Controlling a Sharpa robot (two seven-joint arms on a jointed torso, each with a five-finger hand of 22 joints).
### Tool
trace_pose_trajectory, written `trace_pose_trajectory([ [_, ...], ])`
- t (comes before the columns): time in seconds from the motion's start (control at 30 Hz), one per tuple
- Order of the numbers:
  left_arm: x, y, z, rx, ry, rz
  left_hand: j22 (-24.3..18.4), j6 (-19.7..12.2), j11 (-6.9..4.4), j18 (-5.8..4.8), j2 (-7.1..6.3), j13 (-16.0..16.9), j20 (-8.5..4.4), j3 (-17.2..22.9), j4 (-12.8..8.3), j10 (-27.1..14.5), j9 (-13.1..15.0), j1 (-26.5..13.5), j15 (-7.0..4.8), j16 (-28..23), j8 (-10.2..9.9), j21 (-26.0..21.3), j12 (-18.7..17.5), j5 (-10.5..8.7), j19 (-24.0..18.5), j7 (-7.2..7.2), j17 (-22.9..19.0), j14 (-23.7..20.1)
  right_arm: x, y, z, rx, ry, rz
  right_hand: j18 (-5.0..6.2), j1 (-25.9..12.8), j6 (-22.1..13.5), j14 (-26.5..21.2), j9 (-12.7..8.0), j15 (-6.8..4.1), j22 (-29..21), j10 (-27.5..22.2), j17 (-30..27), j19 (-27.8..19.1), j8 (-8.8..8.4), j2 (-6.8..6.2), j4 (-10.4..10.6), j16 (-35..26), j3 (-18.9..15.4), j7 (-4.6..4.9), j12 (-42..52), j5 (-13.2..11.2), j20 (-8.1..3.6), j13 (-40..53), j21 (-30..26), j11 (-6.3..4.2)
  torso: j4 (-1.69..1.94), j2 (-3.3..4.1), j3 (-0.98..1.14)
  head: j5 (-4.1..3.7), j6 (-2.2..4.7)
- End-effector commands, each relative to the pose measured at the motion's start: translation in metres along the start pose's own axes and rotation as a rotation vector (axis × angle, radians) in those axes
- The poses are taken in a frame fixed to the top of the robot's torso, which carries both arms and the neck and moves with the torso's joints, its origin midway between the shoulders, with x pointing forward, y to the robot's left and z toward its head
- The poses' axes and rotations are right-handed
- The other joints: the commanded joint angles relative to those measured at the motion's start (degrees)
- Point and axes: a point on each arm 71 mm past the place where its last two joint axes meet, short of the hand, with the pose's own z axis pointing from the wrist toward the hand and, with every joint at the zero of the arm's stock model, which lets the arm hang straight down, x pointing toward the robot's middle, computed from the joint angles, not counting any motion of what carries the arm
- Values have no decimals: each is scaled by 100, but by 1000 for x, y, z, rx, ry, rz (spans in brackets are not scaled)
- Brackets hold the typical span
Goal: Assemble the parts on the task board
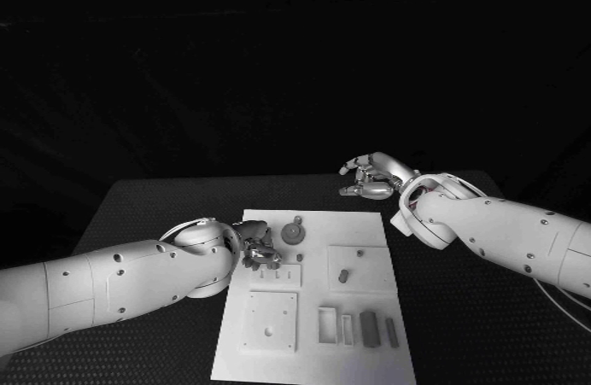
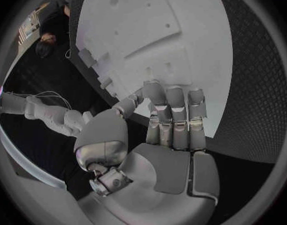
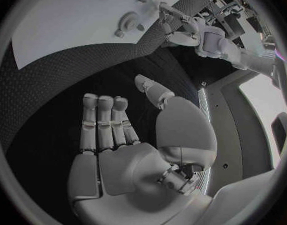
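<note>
Two robot hands, only the right empty: left robot hand (image 1: 256, 247) hovers closed on a part over the board's (image 1: 370, 351) left edge near the round part (image 1: 293, 230); right robot hand (image 1: 373, 178) waits beyond. Your next move, likely: lower and place the part.

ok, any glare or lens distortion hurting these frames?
Head view: dark surround, task board bright yet readable, no blown glare. Left wrist view: fisheye bends the board's edges. Right wrist view: same curving, with a bright patch at the rim.

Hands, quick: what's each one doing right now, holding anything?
Left hand: closed, fingers bent over the task board, holding a part.
Right hand: open, holding nothing, over the black table beside the board.
</note>
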Motion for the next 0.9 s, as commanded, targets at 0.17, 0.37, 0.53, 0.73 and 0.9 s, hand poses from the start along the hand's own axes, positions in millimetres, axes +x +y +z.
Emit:
trace_pose_trajectory([
  [0.17,-10,5,-4,80,-63,-295,73,-26,-3,1,102,-48,-595,52,-1,-61,-7,295,-13,-3,-21,-10,-18,-76,-69,6,-55,-51,10,5,-6,-8,54,7,81,-16,313,-41,-14,5,14,-845,-12,-30,-4,22,1,23,-48,275,29,-21,3,-18,-29,244,-17,-1,0,-5,94],
  [0.37,-24,18,-1,80,-140,-799,35,-184,93,-47,118,-189,-527,6,95,-229,-33,413,74,-172,-133,-142,-205,-421,-246,99,-194,-249,21,10,-12,-1,87,45,81,-16,317,-50,-24,4,21,-856,-20,-34,0,13,-7,32,-63,273,44,-100,4,-35,-32,244,-7,-5,2,-26,191],
  [0.53,-30,22,-1,107,-210,-1001,11,-206,109,-60,130,-241,-495,-32,105,-270,-30,429,106,-245,-149,-202,-289,-425,-299,113,-247,-294,34,16,-17,5,123,66,81,-26,319,-55,-30,4,25,-863,-25,-36,4,-2,-11,39,-80,273,54,-149,6,-46,-35,244,-19,-8,-4,-29,235],
  [0.73,-34,21,-1,158,-254,-1099,-10,-231,122,-65,112,-277,-474,-52,117,-287,-30,450,132,-296,-168,-248,-349,-433,-327,126,-285,-313,49,25,-21,9,145,98,81,-51,321,-62,-37,5,29,-871,-32,-39,8,-22,-11,47,-111,274,70,-213,8,-61,-40,244,-16,-16,-2,-37,293],
  [0.9,-34,17,-1,174,-244,-1110,-27,-249,136,-66,96,-310,-455,-67,133,-301,-28,473,152,-340,-181,-282,-409,-438,-342,137,-315,-325,59,38,-20,-1,127,136,81,-91,324,-69,-52,2,39,-882,-46,-37,18,-27,-25,71,-190,269,106,-461,5,-92,-47,244,-16,-17,-4,-46,360],
])
